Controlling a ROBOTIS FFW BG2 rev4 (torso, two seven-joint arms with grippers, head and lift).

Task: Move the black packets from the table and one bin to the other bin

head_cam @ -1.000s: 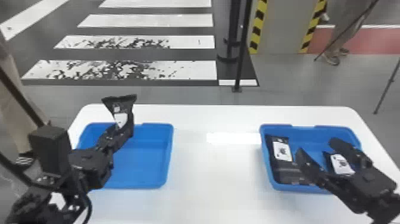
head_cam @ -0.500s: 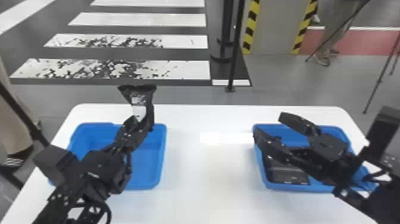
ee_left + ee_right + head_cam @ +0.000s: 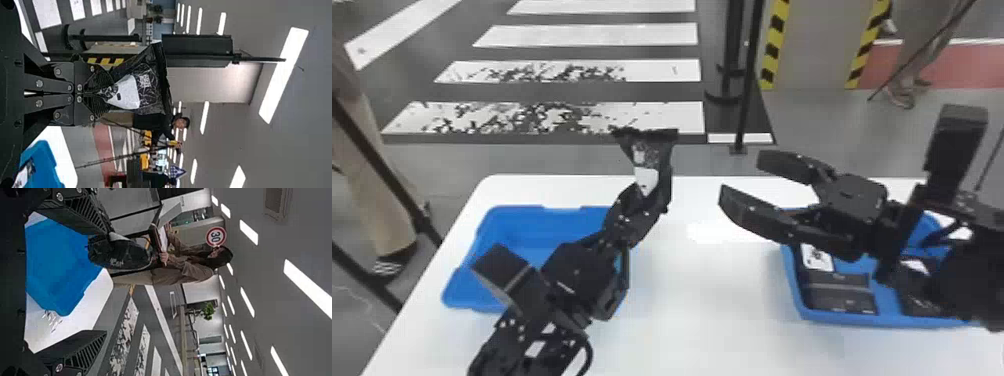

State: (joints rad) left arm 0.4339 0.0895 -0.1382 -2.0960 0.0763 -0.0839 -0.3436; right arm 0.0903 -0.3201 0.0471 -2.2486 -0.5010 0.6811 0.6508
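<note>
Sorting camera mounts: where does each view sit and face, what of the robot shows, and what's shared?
Head view: on head, forward and down at table; both grippers, left shut on packet, right open.
Left wrist view: on left wrist, outward past its closed fingers, towards ceiling lights.
Right wrist view: on right wrist, leftward across table, between its spread fingers.
Shared: packet in all; right bin in head/left wrist; left bin in head/right wrist.
</note>
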